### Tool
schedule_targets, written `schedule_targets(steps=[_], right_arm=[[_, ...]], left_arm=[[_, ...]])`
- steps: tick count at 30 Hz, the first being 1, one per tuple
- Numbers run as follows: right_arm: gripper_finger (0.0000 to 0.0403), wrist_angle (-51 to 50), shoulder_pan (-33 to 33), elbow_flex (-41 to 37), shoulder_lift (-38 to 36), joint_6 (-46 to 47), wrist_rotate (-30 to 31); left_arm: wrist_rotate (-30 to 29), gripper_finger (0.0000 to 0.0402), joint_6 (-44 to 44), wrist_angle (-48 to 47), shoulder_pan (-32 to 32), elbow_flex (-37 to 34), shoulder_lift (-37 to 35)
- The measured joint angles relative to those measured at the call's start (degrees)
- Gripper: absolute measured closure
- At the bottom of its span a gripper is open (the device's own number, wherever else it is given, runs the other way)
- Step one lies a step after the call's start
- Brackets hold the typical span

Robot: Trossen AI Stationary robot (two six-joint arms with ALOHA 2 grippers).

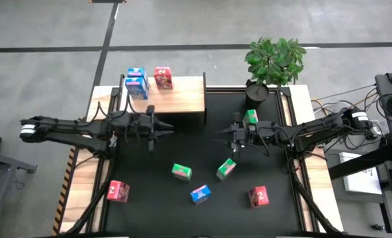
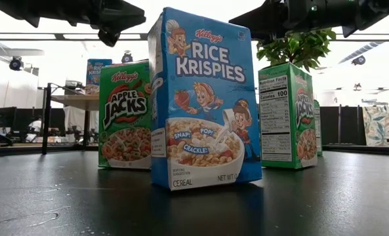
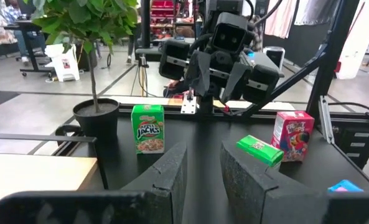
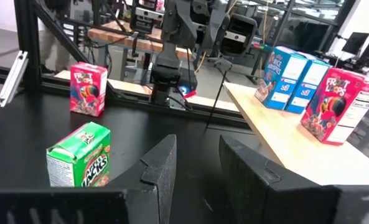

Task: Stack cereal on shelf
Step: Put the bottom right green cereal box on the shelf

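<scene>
The bench (image 1: 275, 211) has a black mat over its middle and pale wood at both sides. On the mat lie a red box (image 1: 118, 191) near the left edge, a green box (image 1: 181, 172), a tilted green box (image 1: 226, 168), a blue box (image 1: 201, 194) and a red box (image 1: 259, 196). A green box (image 1: 251, 117) stands beside a potted plant (image 1: 274, 63). The shelf (image 1: 182, 99) carries two blue boxes (image 1: 136, 82) touching each other and a red box (image 1: 163, 78).
</scene>
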Motion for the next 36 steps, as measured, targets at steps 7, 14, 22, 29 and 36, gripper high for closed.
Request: schedule_targets(steps=[7,14,22,29,36], right_arm=[[0.0291,0.0,0.0,0.0,0.0,1.1,-0.1],[0.0291,0.0,0.0,0.0,0.0,0.4,-0.1],[0.0291,-0.2,0.0,0.0,0.0,-0.5,-0.1],[0.0291,-0.2,0.0,0.0,0.1,-2.3,-0.1],[0.0291,-0.2,0.0,0.0,0.4,-2.7,-0.1]], left_arm=[[0.0,0.0322,0.4,0.4,0.0,0.5,1.8],[0.0,0.0322,0.5,0.4,0.0,0.5,1.9],[0.0,0.0322,0.5,0.4,0.0,0.5,1.9],[-0.1,0.0322,1.7,0.8,0.1,0.5,1.9],[-1.4,0.0322,1.6,2.7,0.1,0.8,1.9]])
